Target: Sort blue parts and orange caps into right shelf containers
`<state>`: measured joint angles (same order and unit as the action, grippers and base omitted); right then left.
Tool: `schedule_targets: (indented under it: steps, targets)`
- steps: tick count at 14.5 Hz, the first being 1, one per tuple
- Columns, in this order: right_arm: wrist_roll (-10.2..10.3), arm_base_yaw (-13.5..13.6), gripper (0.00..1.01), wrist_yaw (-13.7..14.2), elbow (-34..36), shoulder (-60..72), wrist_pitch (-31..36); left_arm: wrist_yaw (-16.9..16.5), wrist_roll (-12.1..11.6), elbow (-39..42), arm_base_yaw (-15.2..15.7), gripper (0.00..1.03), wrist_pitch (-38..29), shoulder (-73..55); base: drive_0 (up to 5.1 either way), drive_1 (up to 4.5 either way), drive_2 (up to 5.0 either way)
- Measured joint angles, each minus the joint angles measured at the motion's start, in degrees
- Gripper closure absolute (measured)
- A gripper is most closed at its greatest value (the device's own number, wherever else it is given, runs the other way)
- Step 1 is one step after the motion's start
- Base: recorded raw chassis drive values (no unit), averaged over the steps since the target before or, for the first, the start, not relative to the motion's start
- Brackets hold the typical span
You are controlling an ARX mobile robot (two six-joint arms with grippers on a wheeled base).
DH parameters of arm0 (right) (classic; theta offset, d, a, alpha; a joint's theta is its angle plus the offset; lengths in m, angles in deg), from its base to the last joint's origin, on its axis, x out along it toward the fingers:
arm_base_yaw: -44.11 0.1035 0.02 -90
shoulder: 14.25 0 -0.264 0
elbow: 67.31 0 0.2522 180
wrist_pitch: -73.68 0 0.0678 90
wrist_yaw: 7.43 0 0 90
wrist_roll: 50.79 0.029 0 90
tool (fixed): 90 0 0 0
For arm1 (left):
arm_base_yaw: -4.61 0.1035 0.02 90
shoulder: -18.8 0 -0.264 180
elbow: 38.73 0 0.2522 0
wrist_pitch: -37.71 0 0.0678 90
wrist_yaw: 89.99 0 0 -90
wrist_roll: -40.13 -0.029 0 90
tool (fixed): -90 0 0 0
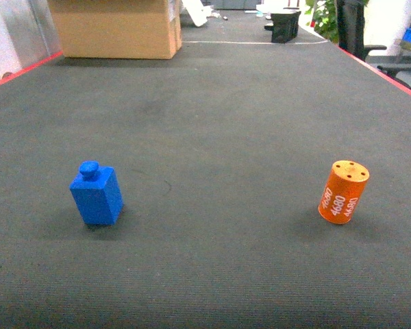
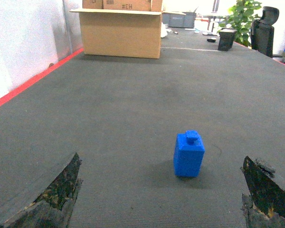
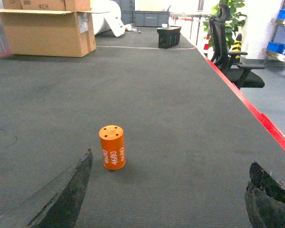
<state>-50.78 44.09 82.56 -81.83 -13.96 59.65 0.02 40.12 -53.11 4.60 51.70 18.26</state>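
A blue part (image 1: 96, 194), a chunky block with a round knob on top, stands upright on the dark mat at the left; the left wrist view shows the same blue part (image 2: 189, 155) ahead of my left gripper (image 2: 161, 190), which is open and empty. An orange cap (image 1: 343, 192) with pale "4680" print stands at the right. In the right wrist view the orange cap (image 3: 112, 147) sits just ahead of the left fingertip (image 3: 80, 175) of my right gripper (image 3: 168, 190), open and empty. The right shelf containers are in view. Neither gripper shows in the head view.
A large cardboard box (image 1: 116, 27) stands at the far left end of the table (image 1: 226, 103). A black bin (image 1: 285, 26) sits at the far end. Red tape edges the table (image 3: 256, 118). An office chair (image 3: 230, 52) and a plant stand beyond the right edge.
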Motion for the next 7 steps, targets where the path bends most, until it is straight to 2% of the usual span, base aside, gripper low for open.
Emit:
schedule_targets:
  steps: [7]
  targets:
    - [0.00, 0.00, 0.03, 0.00, 0.00, 0.00, 0.00, 0.00, 0.00, 0.00, 0.00, 0.05, 0.00, 0.00, 0.0, 0.00, 0.0]
